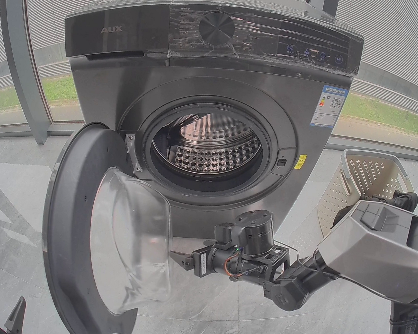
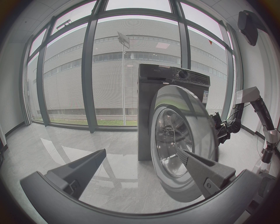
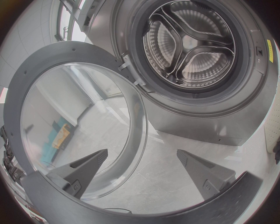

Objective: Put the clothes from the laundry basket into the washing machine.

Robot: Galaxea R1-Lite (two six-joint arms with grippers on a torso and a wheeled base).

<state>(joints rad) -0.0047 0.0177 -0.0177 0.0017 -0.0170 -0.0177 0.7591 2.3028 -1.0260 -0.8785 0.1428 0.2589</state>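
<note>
The grey washing machine stands in front of me with its round door swung wide open to the left. The steel drum holds no clothes. A beige laundry basket sits on the floor to the machine's right, with dark clothes showing at its rim behind my right arm. My right gripper is low in front of the machine, beside the door's glass bowl. It is open and holds nothing. My left gripper is low at the left, open and holding nothing.
The open door juts out over the grey tiled floor on the left of the drum opening. Tall windows run behind the machine. The basket's perforated wall stands close to the machine's right side.
</note>
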